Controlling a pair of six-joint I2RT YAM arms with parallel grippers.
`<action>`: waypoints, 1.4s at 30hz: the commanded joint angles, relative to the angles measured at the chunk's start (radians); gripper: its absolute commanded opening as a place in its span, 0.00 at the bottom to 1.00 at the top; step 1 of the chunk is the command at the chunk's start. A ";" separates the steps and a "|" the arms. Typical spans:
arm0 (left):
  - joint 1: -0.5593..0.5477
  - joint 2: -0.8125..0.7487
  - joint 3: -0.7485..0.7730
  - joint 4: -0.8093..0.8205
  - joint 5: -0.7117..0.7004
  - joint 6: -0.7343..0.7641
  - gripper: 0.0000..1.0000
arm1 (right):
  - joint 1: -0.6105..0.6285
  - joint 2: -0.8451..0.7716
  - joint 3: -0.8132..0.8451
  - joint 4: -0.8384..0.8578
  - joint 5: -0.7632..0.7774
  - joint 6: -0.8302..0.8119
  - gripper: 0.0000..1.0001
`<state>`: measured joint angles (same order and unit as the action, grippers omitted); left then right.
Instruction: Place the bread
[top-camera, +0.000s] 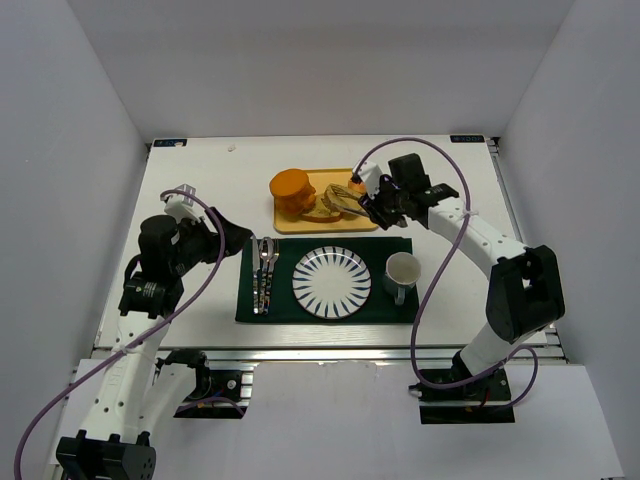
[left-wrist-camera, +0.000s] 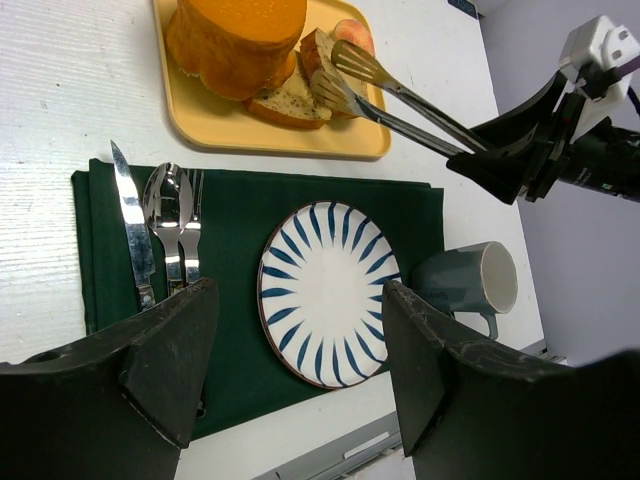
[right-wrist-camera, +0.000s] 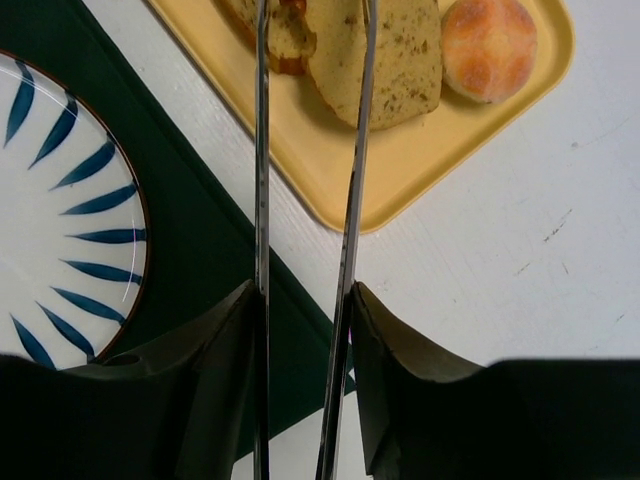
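Tongs (right-wrist-camera: 261, 150), slim steel, tight in right tool (right-wrist-camera: 303, 295), tips at speckled bread (right-wrist-camera: 400, 60); left tool (left-wrist-camera: 300, 300) agape, empty.

tongs (right-wrist-camera: 356, 200): polished metal | tray (right-wrist-camera: 420, 170): matt plastic | placemat (left-wrist-camera: 240, 215): dull cloth | plate (left-wrist-camera: 325, 300): glossy glazed | bread (right-wrist-camera: 395, 60): porous, speckled

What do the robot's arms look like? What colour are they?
Both arms are white tube-like pieces joined by chunky black motors. The left arm and the right arm each trail a thin purple cable that loops through the air. Each ends in a black claw with two thick, wedge-shaped fingers: the left claw and the right claw.
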<state>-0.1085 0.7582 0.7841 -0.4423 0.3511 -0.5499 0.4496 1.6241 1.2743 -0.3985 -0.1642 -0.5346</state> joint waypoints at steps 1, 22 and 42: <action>0.000 -0.017 -0.005 0.004 -0.011 0.004 0.76 | 0.008 -0.017 -0.010 0.030 0.051 -0.022 0.46; 0.000 -0.025 0.017 -0.003 -0.012 0.005 0.76 | 0.009 -0.377 -0.030 -0.277 -0.242 -0.090 0.09; 0.000 -0.029 -0.006 0.005 0.000 -0.002 0.76 | 0.087 -0.547 -0.253 -0.430 -0.297 -0.180 0.44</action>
<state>-0.1085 0.7452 0.7784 -0.4408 0.3485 -0.5510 0.5308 1.0653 0.9974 -0.8394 -0.4309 -0.7109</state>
